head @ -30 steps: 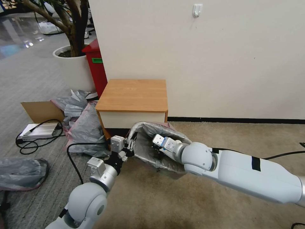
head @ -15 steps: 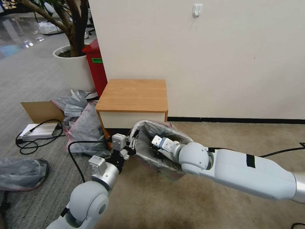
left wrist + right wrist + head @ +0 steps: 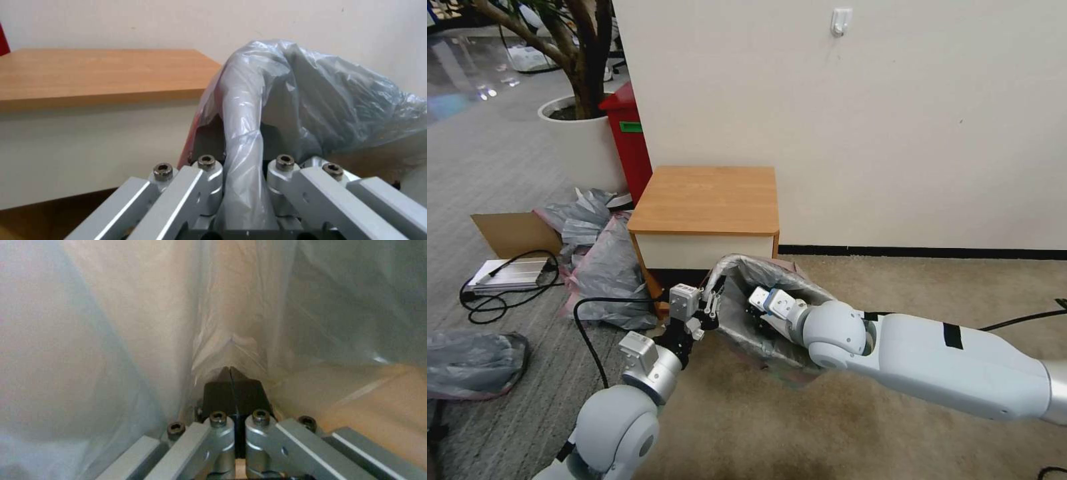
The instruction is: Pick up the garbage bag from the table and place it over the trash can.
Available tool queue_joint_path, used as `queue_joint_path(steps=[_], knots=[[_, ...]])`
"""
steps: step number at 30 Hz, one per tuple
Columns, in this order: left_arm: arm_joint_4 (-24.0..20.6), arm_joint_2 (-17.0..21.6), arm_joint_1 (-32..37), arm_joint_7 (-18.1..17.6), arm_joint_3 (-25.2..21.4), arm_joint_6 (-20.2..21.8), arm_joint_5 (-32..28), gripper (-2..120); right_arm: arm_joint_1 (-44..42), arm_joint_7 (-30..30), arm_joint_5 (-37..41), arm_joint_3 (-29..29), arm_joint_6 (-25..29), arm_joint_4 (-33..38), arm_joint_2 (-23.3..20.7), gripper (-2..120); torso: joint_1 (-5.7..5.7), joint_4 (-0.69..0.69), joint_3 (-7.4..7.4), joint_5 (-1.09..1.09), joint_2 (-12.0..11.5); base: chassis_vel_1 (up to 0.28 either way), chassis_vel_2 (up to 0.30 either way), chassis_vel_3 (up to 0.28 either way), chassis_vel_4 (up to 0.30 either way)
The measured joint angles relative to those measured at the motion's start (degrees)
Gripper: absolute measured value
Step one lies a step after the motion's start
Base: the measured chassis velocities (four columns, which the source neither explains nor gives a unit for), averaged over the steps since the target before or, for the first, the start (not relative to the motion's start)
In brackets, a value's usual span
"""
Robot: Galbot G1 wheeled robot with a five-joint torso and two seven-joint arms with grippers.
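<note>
The table (image 3: 704, 200) crowds the garbage bag (image 3: 760, 277); carpet rightward seems open.

The robot has two arms with smooth shells in white and light grey, with big round joints. On the right arm (image 3: 934, 367) there are two short strips of black tape around the forearm, and near the wrist a small blue part. The left arm (image 3: 620, 413) has a silver metallic wrist and square grey blocks at 12 o'clock from it; a thin black cable makes a loop beside it. The left gripper (image 3: 242, 196) and the right gripper (image 3: 233, 426) are built from flat bars of brushed aluminium, fixed with dark hex-socket screws. The right gripper has black pads (image 3: 222, 393)
</note>
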Motion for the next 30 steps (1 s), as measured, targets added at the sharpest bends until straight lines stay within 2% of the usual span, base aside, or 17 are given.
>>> queue_joint_path(steps=[5,9,16,23,25,26,28,30], knots=[[-0.1,-0.4,0.8,0.0,-0.6,-0.1,0.1,8,-0.3,0.3,0.9,0.9,0.0,0.6,-0.3,0,0.0,0.01,0.0,0.01,0.0,0.0,0.0,0.0,0.0],[1.6,-1.5,0.8,-0.2,-1.2,-0.1,-0.5,8,-0.7,0.5,2.5,2.5,0.0,2.8,-1.9,0,0.0,0.0,0.0,0.0,0.0,0.0,0.0,0.0,0.0],[7.1,-4.9,-0.2,-3.0,0.3,0.0,-3.6,8,-1.7,0.5,7.2,5.5,0.1,8.3,-4.8,0,0.0,0.0,0.0,0.0,0.0,0.0,0.0,0.0,0.0],[10.2,-6.8,-0.3,-5.6,1.2,0.1,-7.8,8,-4.4,0.4,8.4,9.1,0.1,11.1,-6.6,0,0.0,0.01,0.0,0.01,0.0,0.0,0.0,0.0,0.0],[11.0,-7.4,-0.2,-7.2,1.2,0.2,-10.2,8,-7.6,0.3,8.8,13.3,0.2,13.4,-8.4,0,0.0,0.01,0.0,0.0,0.0,0.0,0.0,0.0,0.0],[11.2,-7.7,0.2,-8.6,1.2,0.4,-12.0,8,-12.0,-0.2,9.2,18.1,0.3,15.4,-10.0,0,0.0,0.01,0.0,0.0,0.0,0.0,0.0,0.0,0.0],[11.3,-8.0,0.4,-9.5,1.2,0.6,-13.0,8,-14.1,-0.4,9.2,20.2,0.5,16.4,-10.7,0,0.0,-0.01,0.0,0.0,0.0,0.0,0.0,0.0,0.0],[11.4,-8.8,1.6,-12.5,1.6,0.8,-14.9,8,-22.9,1.3,7.2,26.4,6.4,19.0,-12.5,0,0.0,-0.01,0.0,0.0,0.0,0.0,0.0,0.0,0.0]])
